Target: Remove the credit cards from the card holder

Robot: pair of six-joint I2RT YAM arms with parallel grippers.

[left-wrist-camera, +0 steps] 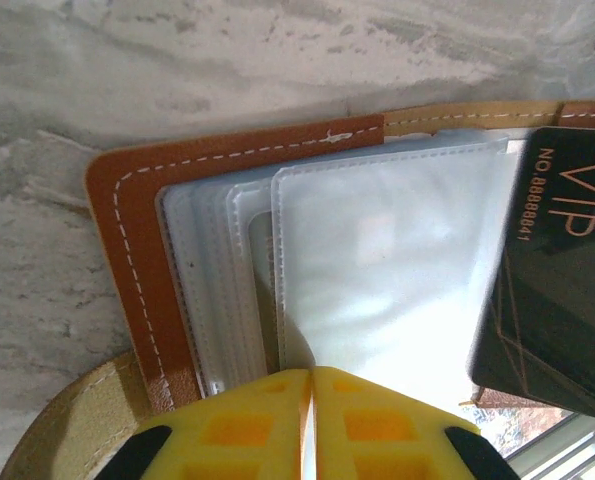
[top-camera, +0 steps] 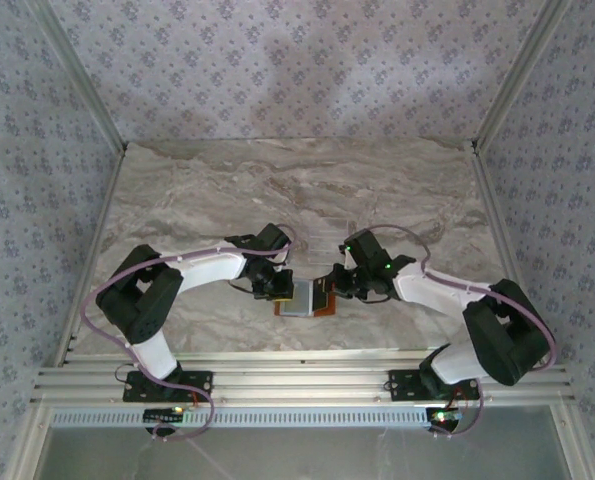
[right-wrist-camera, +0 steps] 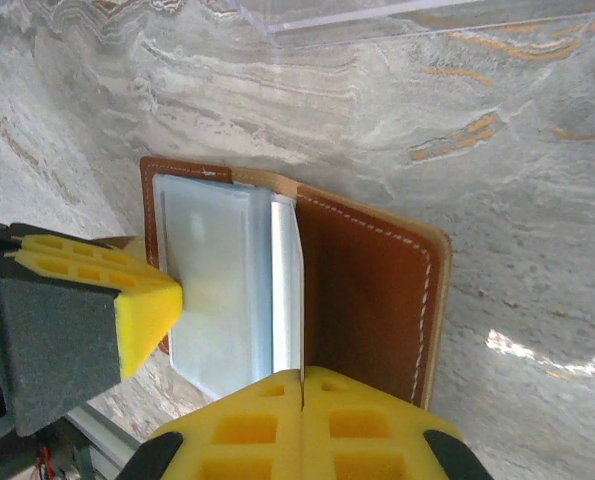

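L gripper [left-wrist-camera: 312, 400] slightly open, R gripper [right-wrist-camera: 302, 395] pinching 1 thin sheet [right-wrist-camera: 285, 290]; 1 black card [left-wrist-camera: 557, 290], 1 brown card holder [right-wrist-camera: 367, 290]

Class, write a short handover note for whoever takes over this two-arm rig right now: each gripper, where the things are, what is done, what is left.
Left gripper: slightly open, pinching the edge of a clear plastic sleeve.
Right gripper: shut on a thin sheet standing edge-on at the fold, probably a card.
Brown leather card holder: lying open on the marble table; black VIP credit card tilted over its sleeves.
Done: holder opened.
Left: draw the cards free and set them on the table.
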